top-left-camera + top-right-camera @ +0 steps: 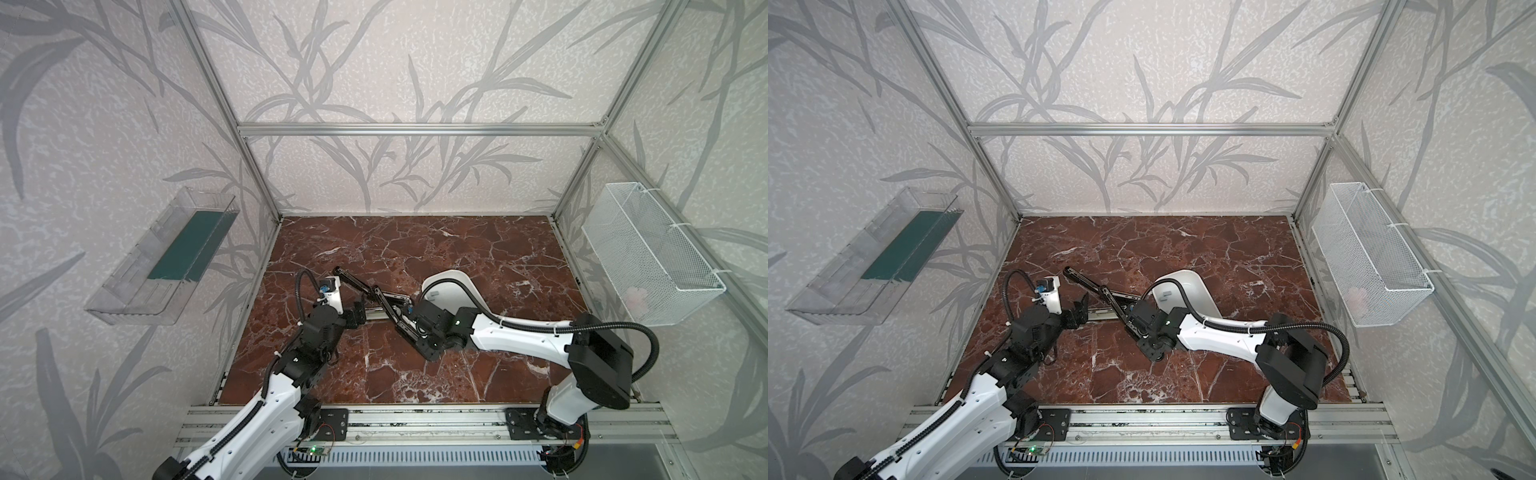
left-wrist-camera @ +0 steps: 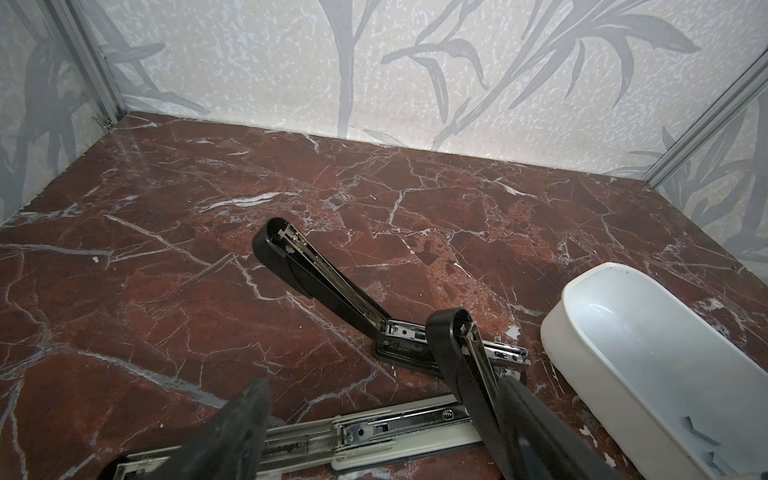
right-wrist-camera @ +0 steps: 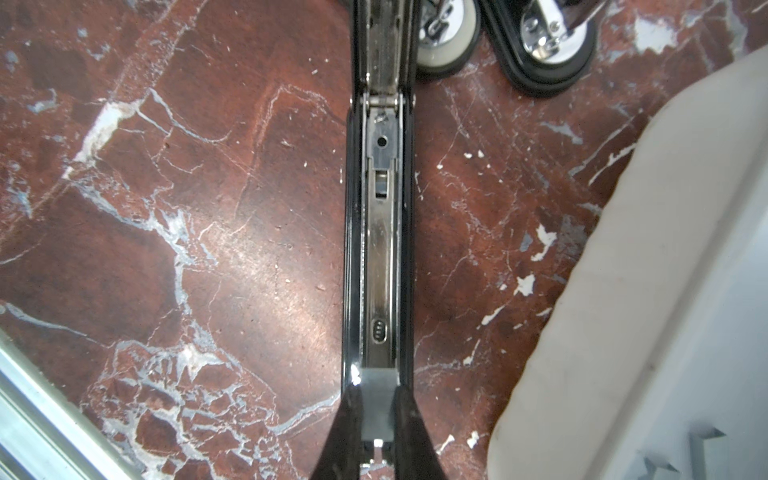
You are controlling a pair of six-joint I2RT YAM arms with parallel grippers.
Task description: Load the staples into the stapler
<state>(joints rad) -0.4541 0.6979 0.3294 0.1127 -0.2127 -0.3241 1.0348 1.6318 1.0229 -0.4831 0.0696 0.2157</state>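
The red marble tabletop [image 1: 457, 257] is bounded by an aluminium frame [image 1: 415, 129] and leaf-patterned walls [image 1: 374, 62]. A clear bin [image 1: 124, 291] holding a dark green sheet [image 1: 189, 245] hangs on the left wall; a white mesh basket [image 1: 623, 249] hangs on the right.

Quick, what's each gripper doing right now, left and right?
Left gripper: open, holding nothing, jaws spread over the white stapler.
Right gripper: shut on a strip of staples over the open black stapler.
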